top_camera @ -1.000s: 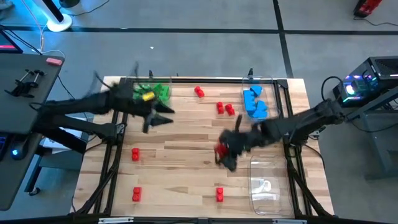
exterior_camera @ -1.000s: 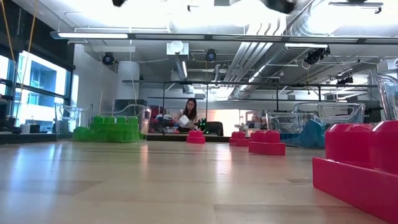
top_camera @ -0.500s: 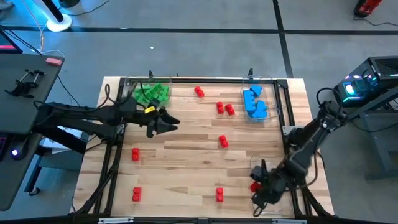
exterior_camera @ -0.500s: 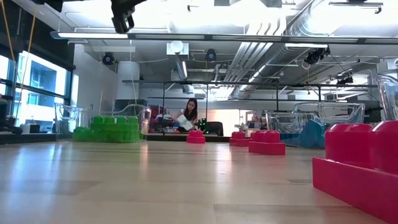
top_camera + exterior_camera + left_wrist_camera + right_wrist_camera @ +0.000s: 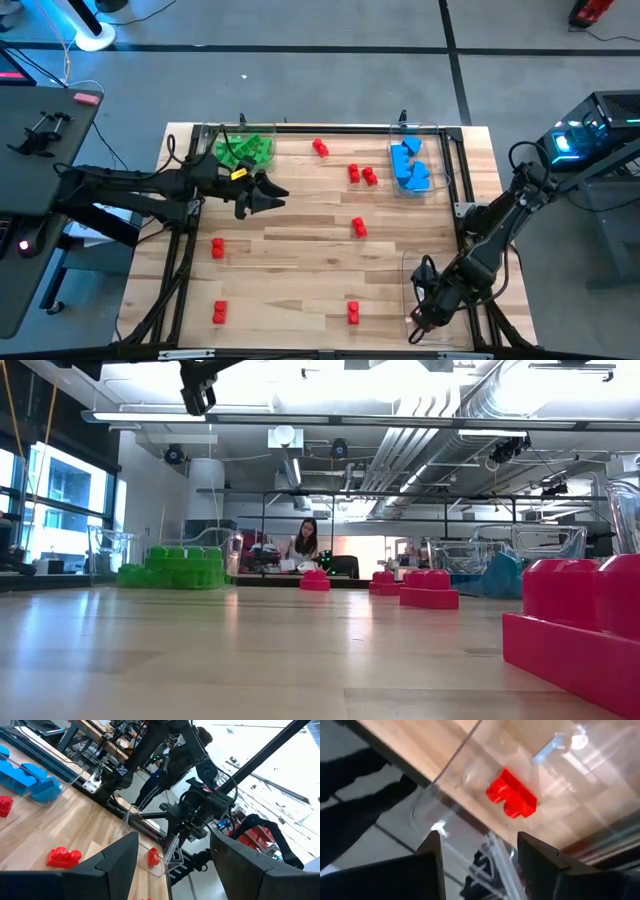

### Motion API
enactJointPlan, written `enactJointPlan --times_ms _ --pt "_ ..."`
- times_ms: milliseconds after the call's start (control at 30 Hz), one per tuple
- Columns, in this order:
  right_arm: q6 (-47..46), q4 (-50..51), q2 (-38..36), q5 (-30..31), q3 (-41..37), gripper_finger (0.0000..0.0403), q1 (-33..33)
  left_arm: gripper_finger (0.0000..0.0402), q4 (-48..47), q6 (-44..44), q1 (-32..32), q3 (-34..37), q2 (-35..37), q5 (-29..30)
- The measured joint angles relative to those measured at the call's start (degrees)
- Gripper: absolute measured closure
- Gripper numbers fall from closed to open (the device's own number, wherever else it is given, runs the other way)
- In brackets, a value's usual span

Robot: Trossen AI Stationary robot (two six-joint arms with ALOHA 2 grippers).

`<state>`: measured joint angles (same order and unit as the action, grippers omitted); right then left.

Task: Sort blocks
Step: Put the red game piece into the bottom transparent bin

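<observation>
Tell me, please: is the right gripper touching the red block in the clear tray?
Apart. The right wrist view shows the red block lying in the clear tray, beyond the open fingers of the right gripper, with a gap.

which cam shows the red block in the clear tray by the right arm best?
Right wrist view: the red block lies in plain sight inside the clear tray, beyond that open hand's fingers. Left wrist view shows it small and distant. In the high view the right arm hides it; low view, not identifiable.
</observation>
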<state>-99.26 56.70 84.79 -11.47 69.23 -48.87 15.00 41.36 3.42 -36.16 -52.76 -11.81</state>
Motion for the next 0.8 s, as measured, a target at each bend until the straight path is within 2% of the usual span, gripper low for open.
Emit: enactJointPlan --times_ms 100,300,367,467,567,800 --pt "0.09 -3.08 -0.32 -0.5 0.0 0.0255 0.81 0.0167 -0.13 -0.12 0.0 0.0 -0.01 -0.14" --pt "2.12 -21.85 1.21 9.56 0.16 0.0252 6.72 0.0167 -1.34 -0.78 0.0 0.0 -0.01 -0.2" --pt "4.57 -27.59 3.81 8.74 0.17 0.0251 9.52 0.0167 -2.0 -0.98 -0.13 0.0 -0.01 -0.24" --pt "5.03 -34.16 9.17 2.55 0.17 0.0252 13.45 0.0167 -3.83 -0.95 -0.26 0.0 -0.04 -0.91" --pt "1.53 -35.52 14.11 -3.1 0.45 0.0253 15.89 0.0167 -4.58 -0.93 -0.26 0.0 -0.04 -2.5" --pt "-12.0 -24.31 24.44 -0.34 9.05 0.0254 16.62 0.0167 -4.52 -2.43 -0.26 0.0 -0.06 -3.02"
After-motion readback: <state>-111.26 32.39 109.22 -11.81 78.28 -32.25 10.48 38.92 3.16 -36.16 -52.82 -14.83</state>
